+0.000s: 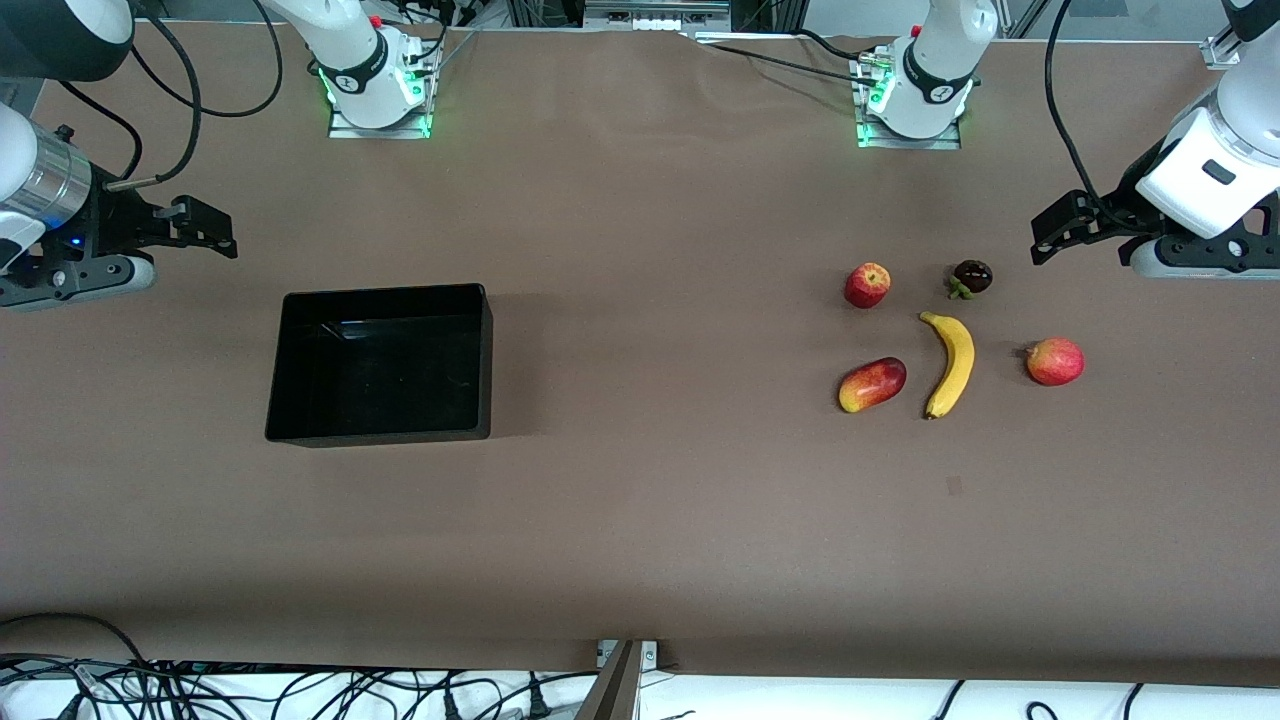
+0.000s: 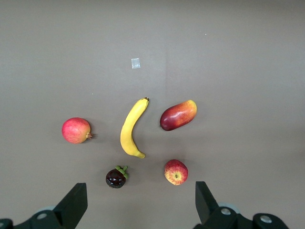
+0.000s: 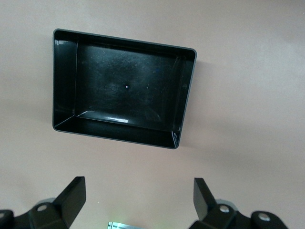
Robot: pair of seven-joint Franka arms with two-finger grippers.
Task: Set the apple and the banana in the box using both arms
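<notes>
The apple (image 1: 867, 285), red with yellow streaks, lies on the brown table toward the left arm's end. The yellow banana (image 1: 950, 362) lies nearer the front camera than the apple. Both show in the left wrist view, the apple (image 2: 176, 172) and the banana (image 2: 131, 128). The black box (image 1: 385, 291) stands empty toward the right arm's end and shows in the right wrist view (image 3: 187, 95). My left gripper (image 1: 1055, 232) (image 2: 140, 200) is open and empty, up over the table's end beside the fruits. My right gripper (image 1: 205, 228) (image 3: 139, 198) is open and empty, over the table beside the box.
A red-yellow mango (image 1: 871, 384) lies beside the banana. A round red-orange fruit (image 1: 1055, 361) lies on the banana's other flank. A dark mangosteen (image 1: 971, 277) lies beside the apple. A small patch (image 1: 953, 486) marks the tablecloth. Cables run along the table's front edge.
</notes>
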